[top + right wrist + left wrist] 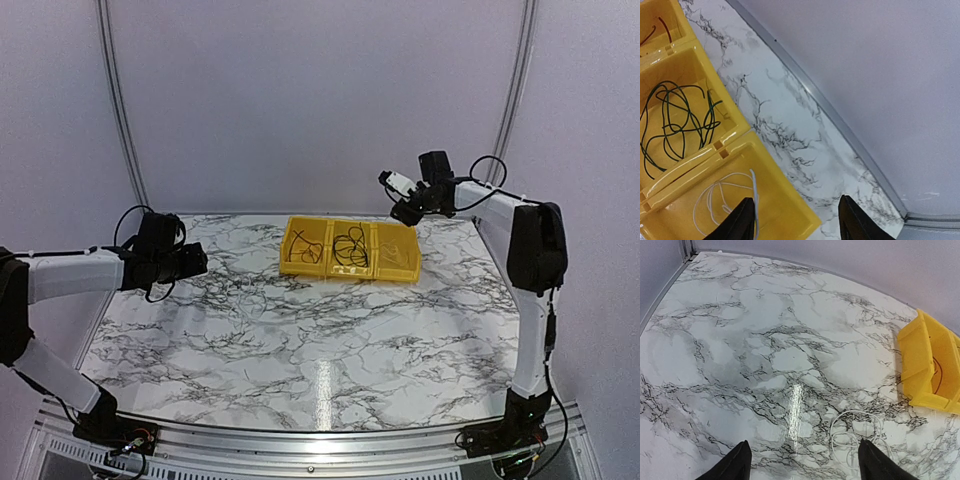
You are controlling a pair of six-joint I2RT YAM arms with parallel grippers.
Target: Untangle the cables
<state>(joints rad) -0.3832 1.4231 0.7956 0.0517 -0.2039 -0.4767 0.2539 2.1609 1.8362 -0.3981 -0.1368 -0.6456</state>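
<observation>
Progress: we judge the sorting well along, since the cables (350, 246) lie split among compartments rather than in one knot on the surface (300, 340).
Left to do: the dark bundle (675, 120) loops over itself, and a white cable (855, 432) lies loose on the surface, near the bin's end that faces the left edge.
Yellow bin (350, 272): it has three compartments and sits near the far edge, about midway along it.
Left compartment: thin reddish strands (655, 30), few and crossing.
Middle compartment: the dark bundle, the fullest of the three.
Right compartment: a white strand (725, 200) in loose curves.
Left fingers (737, 467): spread, holding nothing, hovering by the left edge above the loose white cable.
Right fingers (742, 225): spread, empty, raised over the bin's right end, toward the far right corner.
</observation>
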